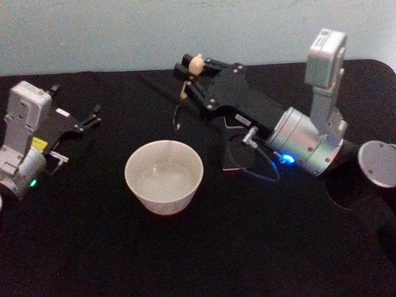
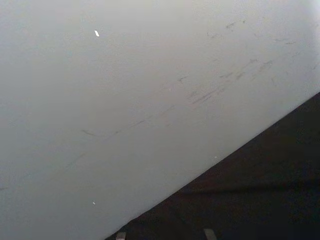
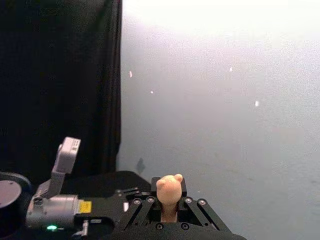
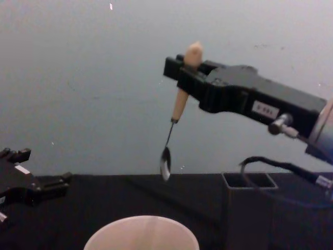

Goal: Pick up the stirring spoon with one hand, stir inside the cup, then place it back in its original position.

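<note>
While the right hand (image 4: pixel 183 74) clenches the slim beige-handled metal stirring spoon (image 4: pixel 179 110) | wide cream round cup (image 1: pixel 164 175) below the hand | risk: dangling spoon may swing, clip rim | left hand (image 1: pixel 93 117) parked, released

This looks like a robotics lab or test bench rather than a home. The cup (image 1: pixel 164 176) sits on a table (image 1: pixel 93 247) draped wholly in black cloth, with a dark square holder (image 4: pixel 248 213) just to its right. Behind the cup stands a plain pale wall (image 4: pixel 78 78), scuffed with dark streaks (image 2: pixel 215 92); a black curtain (image 3: pixel 60 75) hangs against it. Machine arms flank the cup: the left arm (image 1: pixel 25 148) shows a green lamp (image 1: pixel 32 182), the right arm (image 1: pixel 303 142) a blue lamp (image 1: pixel 286 159).
</note>
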{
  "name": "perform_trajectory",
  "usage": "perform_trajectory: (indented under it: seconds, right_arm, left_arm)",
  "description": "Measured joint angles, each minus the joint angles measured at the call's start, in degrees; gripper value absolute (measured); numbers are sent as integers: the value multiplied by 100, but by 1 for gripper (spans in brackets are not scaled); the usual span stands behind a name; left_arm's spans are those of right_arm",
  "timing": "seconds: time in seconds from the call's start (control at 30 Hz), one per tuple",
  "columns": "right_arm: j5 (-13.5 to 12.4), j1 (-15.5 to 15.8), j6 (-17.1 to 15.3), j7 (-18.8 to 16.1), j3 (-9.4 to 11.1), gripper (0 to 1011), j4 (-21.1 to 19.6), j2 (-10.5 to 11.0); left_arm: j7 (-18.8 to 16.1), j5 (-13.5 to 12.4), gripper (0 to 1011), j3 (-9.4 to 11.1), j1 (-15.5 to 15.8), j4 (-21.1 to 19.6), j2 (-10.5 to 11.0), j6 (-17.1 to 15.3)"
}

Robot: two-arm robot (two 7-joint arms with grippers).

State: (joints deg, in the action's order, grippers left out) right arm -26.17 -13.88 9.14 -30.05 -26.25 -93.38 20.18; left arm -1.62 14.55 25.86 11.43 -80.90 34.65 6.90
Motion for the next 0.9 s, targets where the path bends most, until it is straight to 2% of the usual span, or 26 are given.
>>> perform_trajectory:
  seconds: [0.27,0.63,0.9]
  right_arm:
    - [18,100,-14,155,205,161,-156,176]
    - [151,374,-36,405,602,161,-360,437]
    - [236,541,-88,521,777,161,-388,503]
  left_arm:
    - [0,0,1001,0,0,0,0,0]
    - [0,0,1001,0,0,0,0,0]
    - [0,0,1001,0,0,0,0,0]
